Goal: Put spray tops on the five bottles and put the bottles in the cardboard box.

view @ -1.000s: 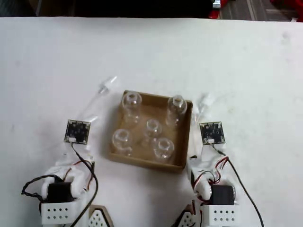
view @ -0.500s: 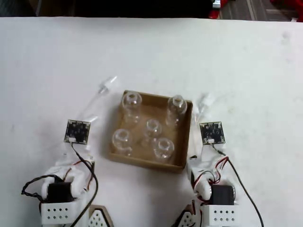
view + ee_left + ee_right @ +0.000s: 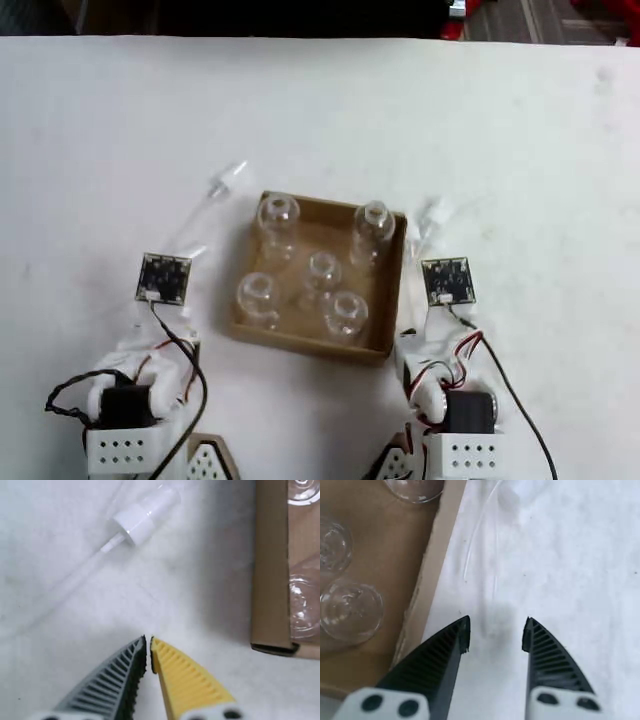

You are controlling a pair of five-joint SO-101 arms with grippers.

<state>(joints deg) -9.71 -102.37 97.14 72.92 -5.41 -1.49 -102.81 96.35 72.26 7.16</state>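
The box (image 3: 270, 565) ran off the left wrist view's edge with its bottles (image 3: 303, 605) cut to slivers, a blurred spray top (image 3: 506, 495) met the right wrist view's edge, and from above the bottles' necks were too blurred to judge.

5 clr btls (image 3: 322, 268) upright in cdbd box (image 3: 315, 346).

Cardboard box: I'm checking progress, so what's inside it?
Five clear glass bottles stand upright inside the brown cardboard box. The box floor directly beneath each bottle is covered, so anything lying there cannot be seen.
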